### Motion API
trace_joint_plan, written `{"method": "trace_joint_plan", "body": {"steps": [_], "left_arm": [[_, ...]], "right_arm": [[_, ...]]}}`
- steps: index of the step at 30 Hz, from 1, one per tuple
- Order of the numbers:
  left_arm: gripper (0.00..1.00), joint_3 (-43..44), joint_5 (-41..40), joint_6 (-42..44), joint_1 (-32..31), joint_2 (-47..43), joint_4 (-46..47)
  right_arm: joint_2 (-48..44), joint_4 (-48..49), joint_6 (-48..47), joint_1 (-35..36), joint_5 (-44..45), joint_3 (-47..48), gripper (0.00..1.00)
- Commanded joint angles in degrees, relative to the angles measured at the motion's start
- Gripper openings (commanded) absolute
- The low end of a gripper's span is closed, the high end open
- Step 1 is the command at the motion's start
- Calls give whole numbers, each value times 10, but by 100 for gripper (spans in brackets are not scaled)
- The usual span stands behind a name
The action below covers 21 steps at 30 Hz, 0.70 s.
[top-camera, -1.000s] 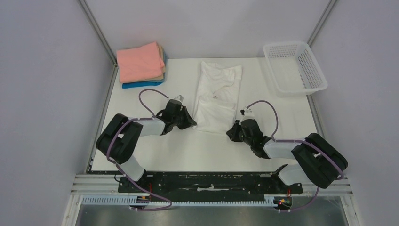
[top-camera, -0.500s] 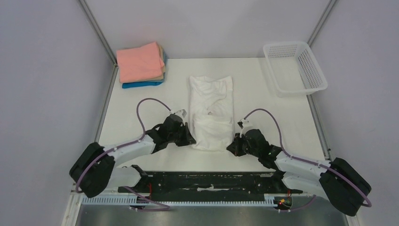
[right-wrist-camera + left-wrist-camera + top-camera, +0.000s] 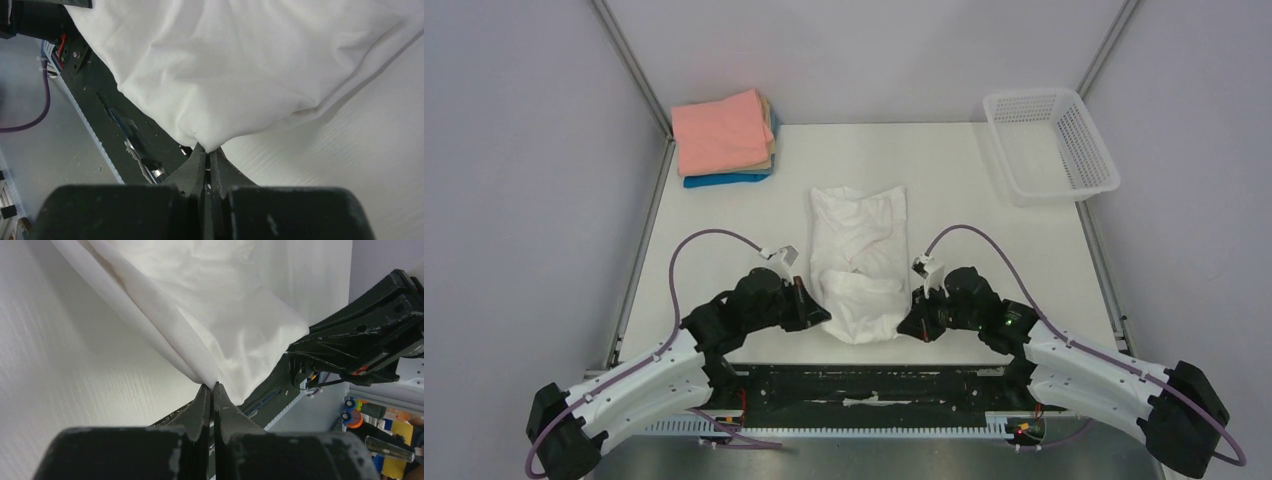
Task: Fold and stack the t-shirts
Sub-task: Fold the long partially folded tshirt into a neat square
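Top external view: the left gripper [image 3: 817,316] and right gripper [image 3: 911,327] are each clamped tight on a near corner of the white t-shirt [image 3: 861,240]. It lies rumpled on the table [image 3: 984,260], stretching away from the fingertips. The folded stack [image 3: 722,138] sits far beyond the left fingers. This looks like the straightening step before a fold. Next, the held hem probably needs carrying evenly forward over the collar end.

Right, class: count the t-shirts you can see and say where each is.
4. The white t-shirt lies at the near middle; the salmon-pink t-shirt, tan t-shirt and blue t-shirt sit folded in one stack at the far-left corner. More could be hidden inside it.
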Motion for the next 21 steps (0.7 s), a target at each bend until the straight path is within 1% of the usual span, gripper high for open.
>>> {"method": "trace_joint_plan", "body": {"steps": [1, 5, 7, 9, 12, 14, 21], "left_arm": [[2, 11, -63, -42, -3, -24, -6], [2, 65, -139, -26, -1, -1, -12], [2, 96, -167, -24, 3, 28, -22], [2, 121, -179, -15, 13, 54, -17], [2, 158, -191, -5, 39, 89, -13], [2, 178, -191, 5, 58, 109, -4], [2, 248, -182, 30, 127, 187, 18]], "right_arm": [[-32, -16, -7, 2, 73, 49, 0], [-32, -5, -26, 0, 146, 85, 0], [-16, 0, -35, -3, 164, 109, 0], [2, 18, -35, -10, 170, 125, 0], [34, 45, -36, -42, 161, 149, 0], [54, 62, -41, -72, 138, 166, 0], [142, 67, -70, -138, 80, 251, 0]]}}
